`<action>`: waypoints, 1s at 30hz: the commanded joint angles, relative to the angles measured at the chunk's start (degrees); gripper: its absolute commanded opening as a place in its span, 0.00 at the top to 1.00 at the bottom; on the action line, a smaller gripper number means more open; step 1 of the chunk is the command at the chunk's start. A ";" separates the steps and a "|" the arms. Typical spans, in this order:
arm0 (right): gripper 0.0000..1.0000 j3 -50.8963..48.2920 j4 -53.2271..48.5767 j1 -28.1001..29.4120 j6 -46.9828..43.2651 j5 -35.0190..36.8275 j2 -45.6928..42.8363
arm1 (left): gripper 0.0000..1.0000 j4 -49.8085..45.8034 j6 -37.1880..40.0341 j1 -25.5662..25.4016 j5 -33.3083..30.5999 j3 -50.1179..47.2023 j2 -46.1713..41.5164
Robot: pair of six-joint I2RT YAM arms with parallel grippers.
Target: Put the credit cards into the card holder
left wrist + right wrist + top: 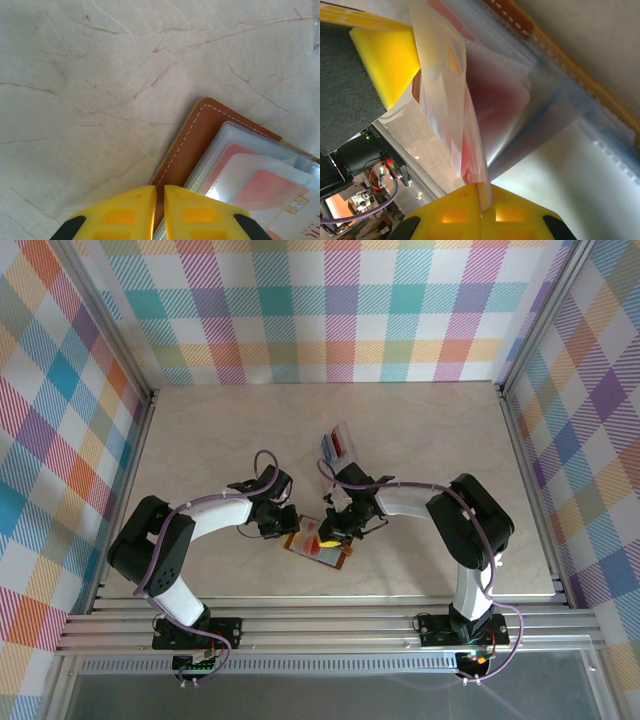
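Observation:
The brown card holder (341, 558) lies open on the marble table between my two grippers, its clear pockets facing up. My left gripper (284, 527) straddles the stitched brown cover (200, 130) at its left edge, the yellow fingers (125, 210) almost touching. My right gripper (336, 529) is shut on the holder's thin clear pocket sheets (470, 150), seen edge-on. A red card with a chip (262, 187) shows through the pockets. More credit cards (337, 444) lie farther back.
The spare cards rest in a clear tray (345, 432) just behind the right gripper. Aluminium rails (320, 625) run along the near table edge, and plaid walls close in the other sides. Bare marble (220, 430) stretches to the back left.

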 commanded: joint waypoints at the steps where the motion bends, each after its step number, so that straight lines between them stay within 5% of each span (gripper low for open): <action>1: 1.00 0.06 -0.57 0.79 1.63 0.94 2.69 | 0.85 -2.63 0.25 -1.45 0.37 -2.70 0.05; 18: 0.98 6.36 6.36 2.53 4.13 2.24 7.13 | 0.84 -2.14 -1.47 -1.73 -0.76 -6.83 -4.97; 26: 0.59 4.70 -2.32 2.49 -0.32 11.36 -1.15 | 0.83 -2.53 -2.97 -1.74 -2.85 -8.23 -6.78; 30: 0.49 3.16 -7.27 2.63 -2.17 14.45 -7.05 | 0.83 -1.87 -3.41 -1.74 -3.14 -8.70 -6.54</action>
